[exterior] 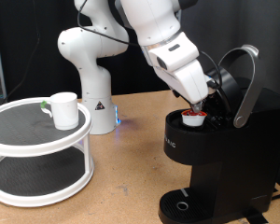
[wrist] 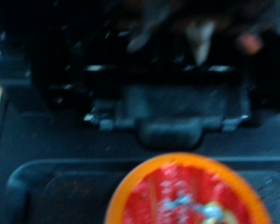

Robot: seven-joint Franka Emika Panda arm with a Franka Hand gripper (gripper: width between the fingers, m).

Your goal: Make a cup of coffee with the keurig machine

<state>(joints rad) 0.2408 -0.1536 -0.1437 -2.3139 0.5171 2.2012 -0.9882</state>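
A: Status, near to far?

B: Drip tray (exterior: 182, 203) at the machine's base is bare, no cup there yet. Above it the keurig machine (exterior: 217, 140) has its lid (exterior: 245, 82) up, w/ the pod (exterior: 192, 116) sitting in the holder; wrist view has its orange-rimmed red top at the bottom.

A: Gripper?

B: Gripper (exterior: 202, 101) is right over the pod. Fingers open or closed, can't tell.

A: Cup?

B: Cup (exterior: 63, 109) sits on the round white stand (exterior: 42, 140), exterior view's left, well apart from the machine. So pod looks loaded; lid not closed, cup not placed, no brew.

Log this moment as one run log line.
gripper: over pod in keurig machine | lid: open | cup: on white stand
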